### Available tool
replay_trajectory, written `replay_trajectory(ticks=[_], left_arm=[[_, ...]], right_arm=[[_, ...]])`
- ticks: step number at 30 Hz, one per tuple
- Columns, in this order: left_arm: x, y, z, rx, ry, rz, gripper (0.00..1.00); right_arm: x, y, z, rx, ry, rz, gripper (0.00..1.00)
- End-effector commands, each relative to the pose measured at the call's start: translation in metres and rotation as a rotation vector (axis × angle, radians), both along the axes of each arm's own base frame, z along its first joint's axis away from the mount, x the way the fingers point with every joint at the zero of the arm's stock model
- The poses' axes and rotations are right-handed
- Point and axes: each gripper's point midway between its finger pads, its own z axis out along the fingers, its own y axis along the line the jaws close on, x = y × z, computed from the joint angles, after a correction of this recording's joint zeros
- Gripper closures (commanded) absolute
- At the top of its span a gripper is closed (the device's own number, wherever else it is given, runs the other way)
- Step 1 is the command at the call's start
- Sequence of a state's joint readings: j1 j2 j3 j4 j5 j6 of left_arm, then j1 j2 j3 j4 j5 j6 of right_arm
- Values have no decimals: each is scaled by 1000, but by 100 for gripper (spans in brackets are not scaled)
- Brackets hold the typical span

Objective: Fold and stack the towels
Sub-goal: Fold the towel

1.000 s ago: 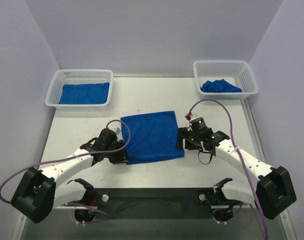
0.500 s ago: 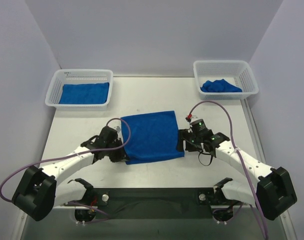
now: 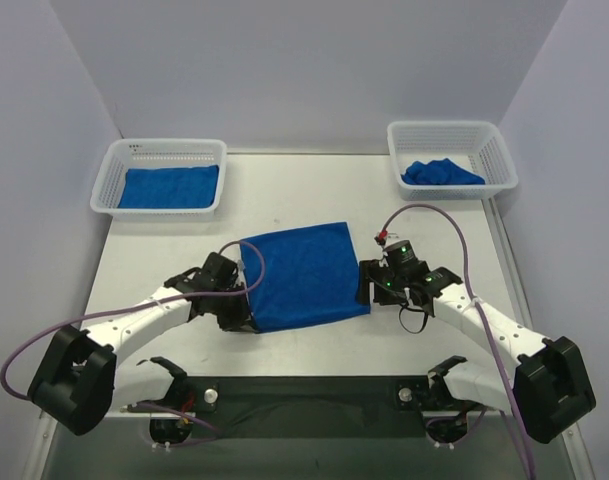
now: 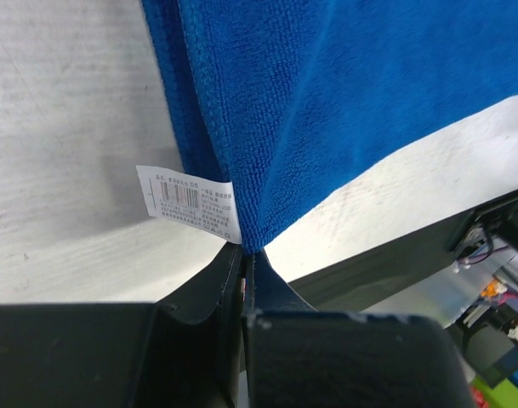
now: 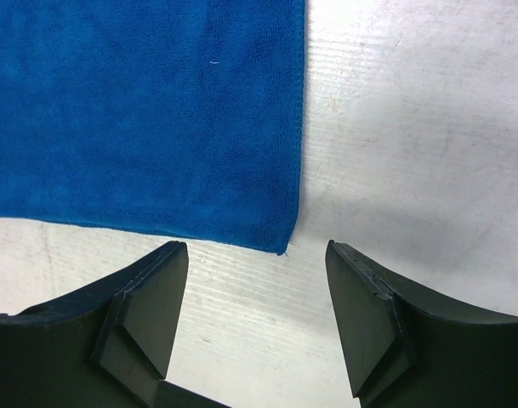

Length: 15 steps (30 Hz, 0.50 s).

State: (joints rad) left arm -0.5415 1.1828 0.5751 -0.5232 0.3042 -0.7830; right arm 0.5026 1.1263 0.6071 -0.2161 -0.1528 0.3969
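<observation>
A royal-blue towel lies folded in the middle of the table. My left gripper is shut on the towel's near-left corner, which is lifted off the table beside its white label. My right gripper stands open at the towel's near-right corner, which lies flat on the table just ahead of the fingertips. Nothing sits between the right jaws. A folded towel fills the left basket, and a crumpled towel lies in the right basket.
A white mesh basket stands at the back left and another white mesh basket at the back right. The arm bases and a dark rail line the near edge. Purple cables loop over both arms.
My left gripper has closed on the towel's near-left corner and raised it slightly, shifting the left edge inward. The right gripper has barely moved.
</observation>
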Motion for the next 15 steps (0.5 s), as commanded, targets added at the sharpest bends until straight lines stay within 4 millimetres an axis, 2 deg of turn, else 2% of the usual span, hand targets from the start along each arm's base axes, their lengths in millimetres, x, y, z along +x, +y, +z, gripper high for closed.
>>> replay_trajectory(ticks=[1,3,7,10,11,15], left_arm=[[-8,-3,6,-2,46,-67,97],[-12,-1,2,20,79,-81,96],[-6,0,6,41,71,-103,96],[-6,0,7,48,70,-108,96],[-5,0,7,48,69,-108,96],[-7,1,5,52,73,-107,96]], right_arm=[[-3,-7,-8,-23,29,-21,34],[-4,-8,-10,-24,45,-29,34],[-5,-8,-19,-25,91,-60,37],[-4,-11,-24,-26,116,-102,46],[-3,-10,-24,-19,120,-105,51],[-4,-3,-27,16,147,-119,58]])
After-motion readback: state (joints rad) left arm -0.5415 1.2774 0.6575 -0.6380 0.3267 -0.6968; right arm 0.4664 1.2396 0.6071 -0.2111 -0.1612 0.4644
